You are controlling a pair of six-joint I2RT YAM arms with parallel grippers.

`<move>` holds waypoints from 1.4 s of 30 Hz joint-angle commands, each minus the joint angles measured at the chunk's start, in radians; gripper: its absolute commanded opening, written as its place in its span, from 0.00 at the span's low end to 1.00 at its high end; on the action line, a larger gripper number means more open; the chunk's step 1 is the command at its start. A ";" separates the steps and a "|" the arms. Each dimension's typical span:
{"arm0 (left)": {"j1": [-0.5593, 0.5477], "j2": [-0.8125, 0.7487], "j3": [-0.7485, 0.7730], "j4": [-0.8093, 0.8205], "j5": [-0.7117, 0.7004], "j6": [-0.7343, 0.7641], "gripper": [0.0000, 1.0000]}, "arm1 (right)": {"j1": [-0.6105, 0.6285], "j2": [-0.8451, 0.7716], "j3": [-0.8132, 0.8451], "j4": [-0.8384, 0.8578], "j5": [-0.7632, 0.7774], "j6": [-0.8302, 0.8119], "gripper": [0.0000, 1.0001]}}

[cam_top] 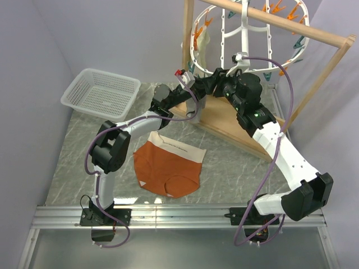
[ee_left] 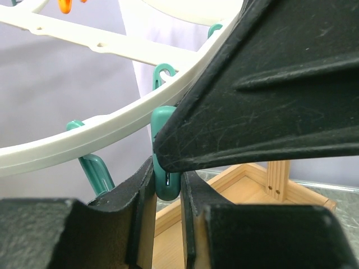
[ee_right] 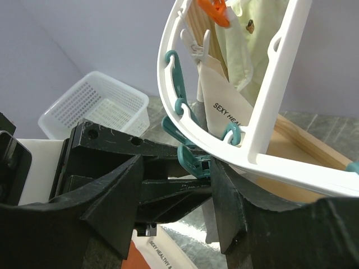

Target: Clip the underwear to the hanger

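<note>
The rust-orange underwear [cam_top: 168, 165] with its cream waistband lies flat on the table in front of the arm bases, free of both grippers. A corner of it shows in the right wrist view [ee_right: 112, 259]. The white oval hanger [cam_top: 242, 42] hangs from the wooden rod at the back; its rim also shows in the left wrist view [ee_left: 84, 143]. My left gripper [ee_left: 168, 193] is raised under the rim and shut on a dangling teal clothespin [ee_left: 166, 182]. My right gripper [ee_right: 176, 190] is open, its jaws straddling the left fingers and the same clothespin [ee_right: 193, 159].
A wooden frame [cam_top: 224, 120] with a rod [cam_top: 280, 22] carries the hanger. A cream cloth [ee_right: 221, 103] and a pale yellow cloth [ee_right: 247, 33] hang from clips. A white mesh basket [cam_top: 101, 92] stands at the back left. Pale lavender walls close both sides.
</note>
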 commanded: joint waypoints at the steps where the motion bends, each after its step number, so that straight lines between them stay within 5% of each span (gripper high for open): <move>1: 0.010 -0.035 0.041 0.047 0.046 -0.029 0.00 | -0.015 0.003 0.050 -0.008 0.119 -0.021 0.59; 17: 0.016 -0.041 0.038 0.048 0.060 -0.038 0.00 | -0.015 -0.048 0.009 -0.039 0.110 -0.029 0.59; 29: 0.016 -0.031 0.041 0.078 0.121 -0.072 0.00 | -0.015 -0.041 -0.105 0.235 -0.013 -0.024 0.61; 42: 0.016 -0.030 0.036 0.105 0.164 -0.089 0.00 | -0.018 -0.012 -0.103 0.312 -0.013 -0.014 0.61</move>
